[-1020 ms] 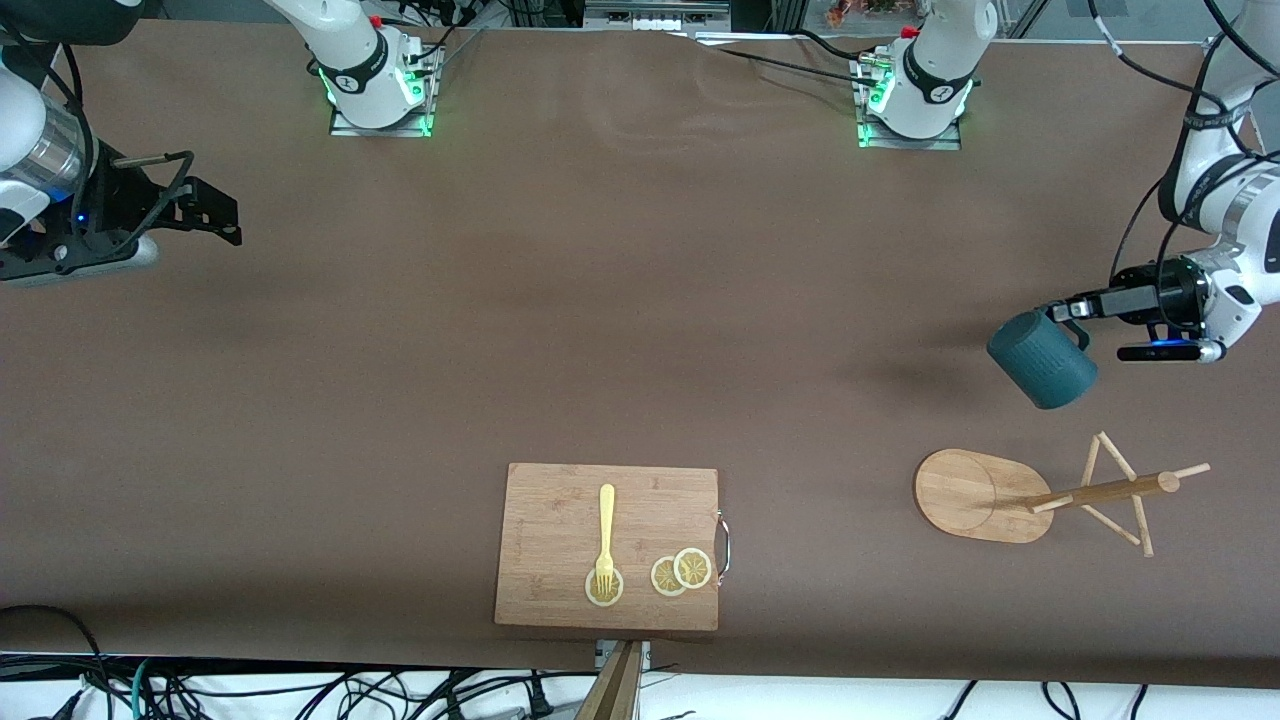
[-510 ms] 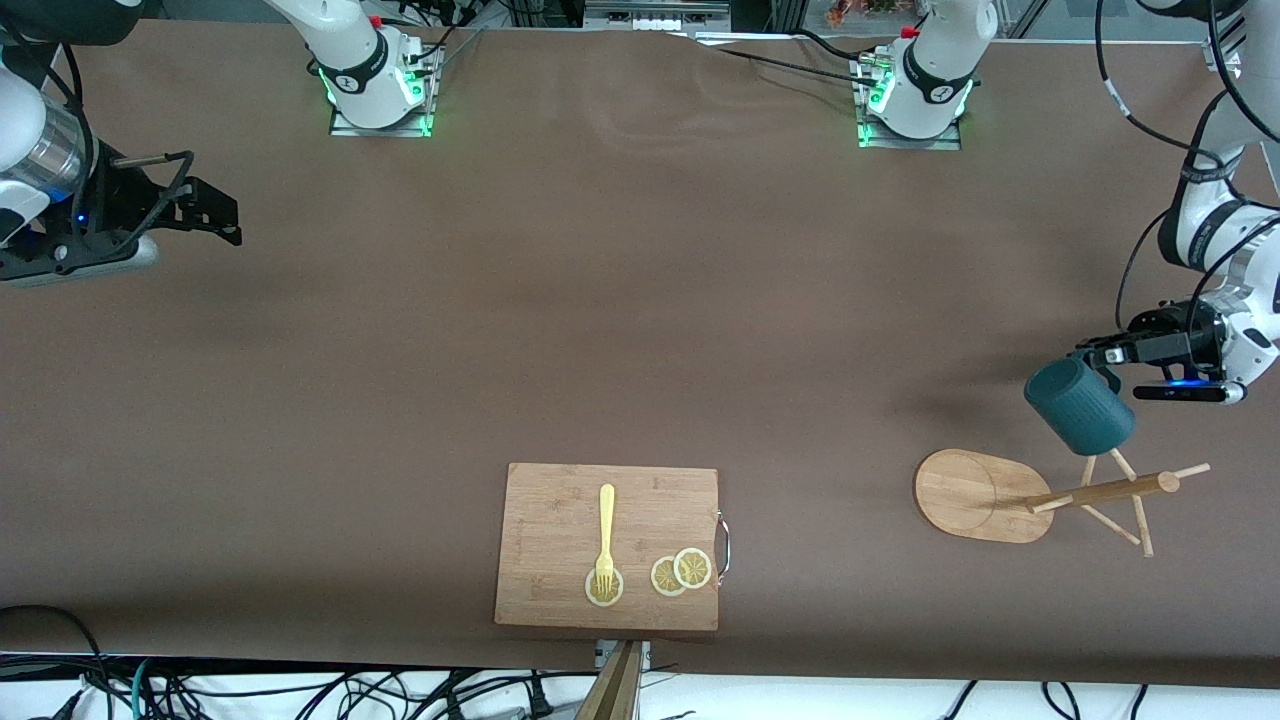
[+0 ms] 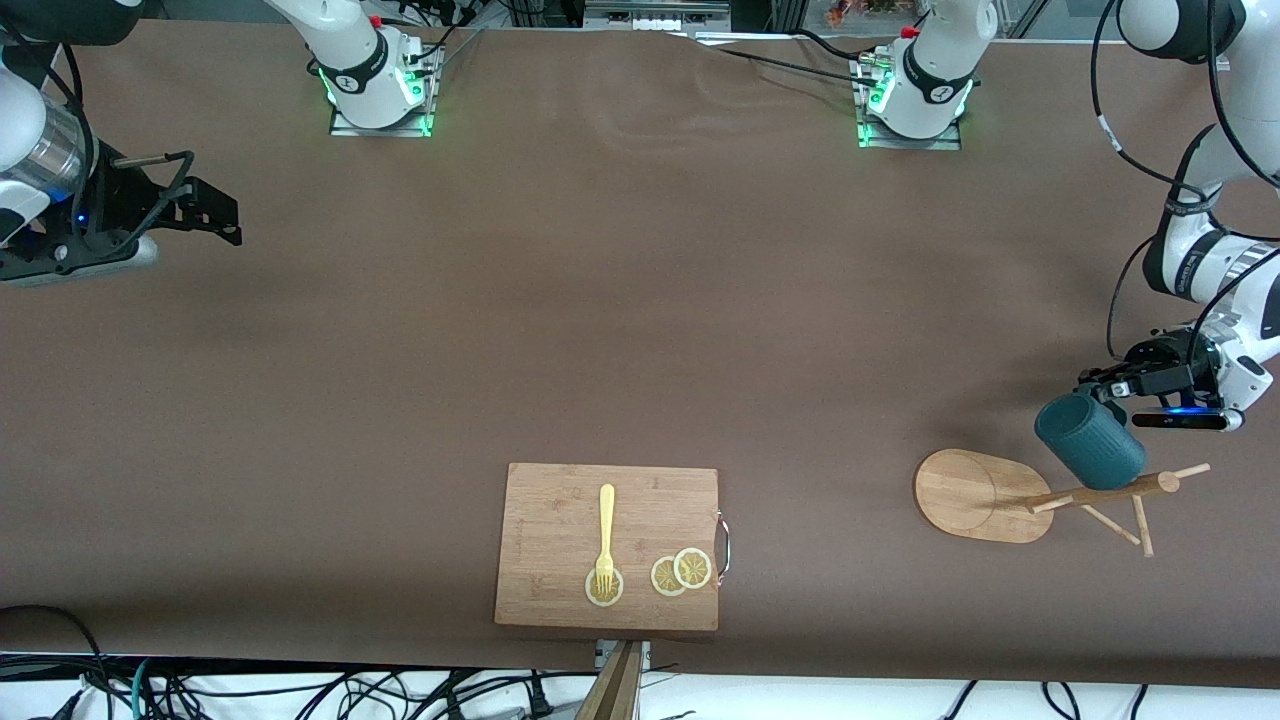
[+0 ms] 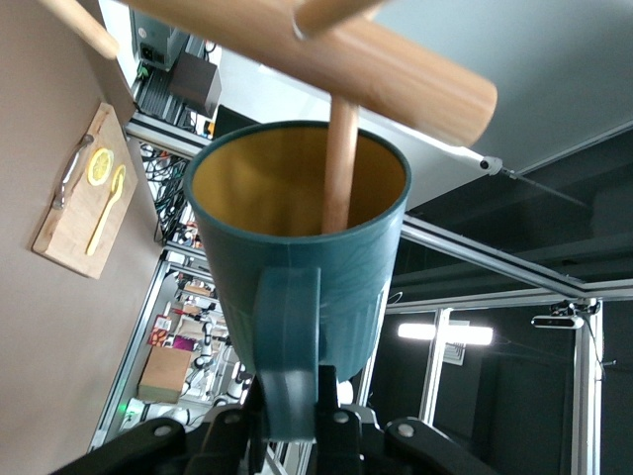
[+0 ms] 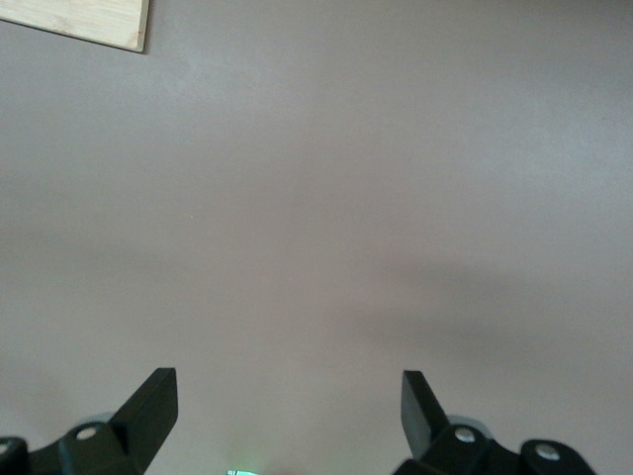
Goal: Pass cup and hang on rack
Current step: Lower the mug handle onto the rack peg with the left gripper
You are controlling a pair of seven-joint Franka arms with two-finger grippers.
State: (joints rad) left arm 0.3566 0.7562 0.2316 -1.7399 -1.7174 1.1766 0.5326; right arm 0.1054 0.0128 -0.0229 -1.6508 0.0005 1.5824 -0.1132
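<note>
The dark teal ribbed cup [image 3: 1090, 442] hangs in the air at the top of the bamboo rack [image 3: 975, 495], which stands near the left arm's end of the table. My left gripper [image 3: 1095, 385] is shut on the cup's loop handle. In the left wrist view the gripper [image 4: 292, 391] clamps the handle. A thin peg [image 4: 341, 163] of the rack reaches into the cup's [image 4: 297, 257] mustard-yellow mouth, under the post [image 4: 336, 49]. My right gripper [image 3: 225, 215] waits open and empty over the right arm's end of the table; it also shows in the right wrist view [image 5: 289, 391].
A rectangular wooden cutting board [image 3: 560, 520] lies near the table's front edge, toward the middle. It carries a yellow fork [image 3: 605, 535] and lemon slices [image 3: 680, 572]. The board also shows in the left wrist view [image 4: 74, 233].
My left gripper has carried the cup toward the front camera and onto the rack's top. The cup now covers two pegs. The right arm has not moved.
</note>
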